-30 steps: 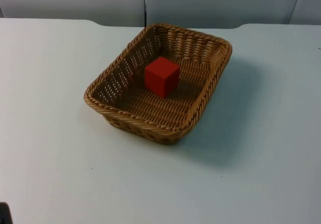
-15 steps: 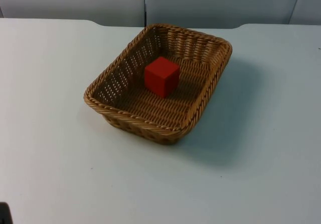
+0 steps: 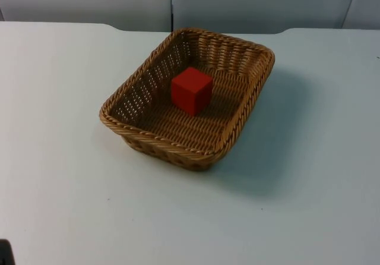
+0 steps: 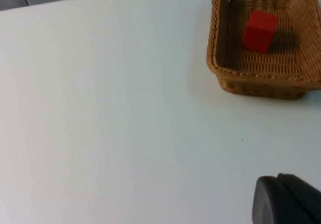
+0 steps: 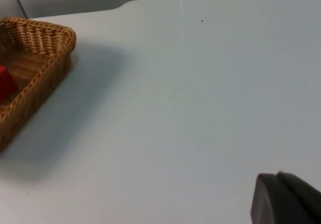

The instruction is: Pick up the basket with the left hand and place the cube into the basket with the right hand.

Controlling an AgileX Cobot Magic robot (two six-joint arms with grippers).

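A: Start at your left gripper (image 4: pixel 288 199). What do you read there?

B: A black fingertip above the white table (image 4: pixel 100 108), well apart from the basket (image 4: pixel 261 81). Its fingers are shut.

A: And your right gripper (image 5: pixel 287 198)?

B: The same: a black fingertip over bare table, well apart from the basket (image 5: pixel 35 68), whose far corner and side wall show. Again the fingers are shut.

A: Now the basket itself.

B: From above, the brown wicker basket (image 3: pixel 139 127) rests flat on the table (image 3: pixel 59 188), just short of the grey partition wall (image 3: pixel 249 3). Neither gripper touches it.

A: Where is your cube?

B: The red cube (image 3: pixel 192 90) sits inside the basket, on its woven floor, near the middle.
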